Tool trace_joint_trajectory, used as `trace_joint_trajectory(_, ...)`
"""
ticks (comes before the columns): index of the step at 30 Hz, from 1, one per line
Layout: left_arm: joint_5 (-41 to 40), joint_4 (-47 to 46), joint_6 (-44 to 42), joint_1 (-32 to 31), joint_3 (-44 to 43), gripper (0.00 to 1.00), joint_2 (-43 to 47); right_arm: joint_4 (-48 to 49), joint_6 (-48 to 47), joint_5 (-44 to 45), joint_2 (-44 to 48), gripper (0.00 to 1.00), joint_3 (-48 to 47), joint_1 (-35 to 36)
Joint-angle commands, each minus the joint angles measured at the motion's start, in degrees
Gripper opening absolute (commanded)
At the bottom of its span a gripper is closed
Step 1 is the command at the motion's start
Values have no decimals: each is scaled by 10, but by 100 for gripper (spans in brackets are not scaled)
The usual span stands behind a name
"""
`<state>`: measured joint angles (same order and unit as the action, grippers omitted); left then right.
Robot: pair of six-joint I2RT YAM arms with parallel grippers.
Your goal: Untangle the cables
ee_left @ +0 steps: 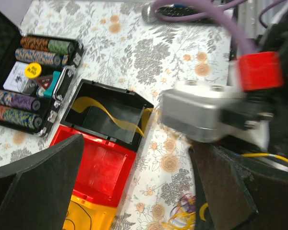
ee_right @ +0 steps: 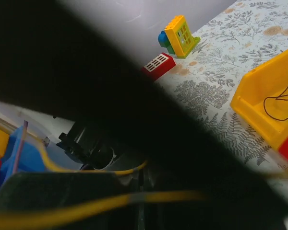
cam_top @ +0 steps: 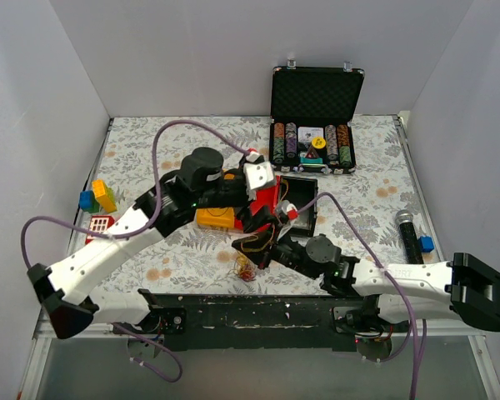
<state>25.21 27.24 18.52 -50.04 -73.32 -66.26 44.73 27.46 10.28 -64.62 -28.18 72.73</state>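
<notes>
A small clump of yellow, red and dark purple cables (cam_top: pixel 245 267) lies on the floral table in front of the bins; it also shows in the left wrist view (ee_left: pixel 185 214). A yellow cable (ee_left: pixel 108 113) runs out of the black bin (cam_top: pixel 301 204). A thin dark cable (ee_right: pixel 278 98) lies in the yellow bin (cam_top: pixel 216 218). My left gripper (cam_top: pixel 262 218) is open and empty, its jaws wide above the red bin (ee_left: pixel 98 165). My right gripper (cam_top: pixel 269 242) hangs high above the clump; in its wrist view (ee_right: pixel 139 184) the jaws look shut on a yellow cable (ee_right: pixel 113 171).
An open poker chip case (cam_top: pixel 315 108) stands at the back. A microphone (cam_top: pixel 407 233) lies at the right edge. Toy blocks (cam_top: pixel 97 198) and a red brick (cam_top: pixel 100 225) sit at the left. The two wrists are close together over the bins.
</notes>
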Motion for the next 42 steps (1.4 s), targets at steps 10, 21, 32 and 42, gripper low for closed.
trace_joint_trajectory(10,28,56,-74,1,45,98,134,6,44,141,114,1,31,-19)
trace_joint_trajectory(21,2,47,-76,1,227,98,259,-32,15,183,106,1,-81,-26)
trace_joint_trajectory(32,-136,-142,41,1,413,98,339,-45,40,140,97,1,-140,-26)
trace_joint_trajectory(42,13,-135,88,18,406,92,295,-26,65,99,102,1,-158,-26)
